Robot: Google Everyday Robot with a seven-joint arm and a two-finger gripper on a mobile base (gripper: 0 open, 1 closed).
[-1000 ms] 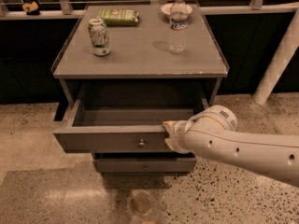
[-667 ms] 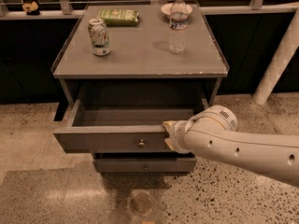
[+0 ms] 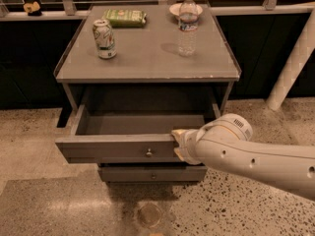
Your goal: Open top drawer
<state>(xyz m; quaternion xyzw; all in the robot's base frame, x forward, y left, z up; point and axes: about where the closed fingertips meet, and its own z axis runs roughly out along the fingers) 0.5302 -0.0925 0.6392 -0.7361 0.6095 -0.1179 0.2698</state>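
Observation:
The top drawer [image 3: 113,149] of the grey cabinet stands pulled out toward me, its inside empty and in shadow. Its small brass knob [image 3: 149,152] shows at the centre of the flat grey front. My gripper [image 3: 178,144] is at the drawer's front panel, just right of the knob and against the panel's upper edge. My white arm [image 3: 256,159] comes in from the lower right. A lower, narrower drawer [image 3: 152,173] with its own knob sits shut beneath.
On the cabinet top [image 3: 147,58] stand a soda can [image 3: 105,38], a water bottle [image 3: 187,26], a green snack bag [image 3: 124,17] and a small bowl [image 3: 174,9]. A white post [image 3: 293,63] leans at the right. The floor is speckled terrazzo.

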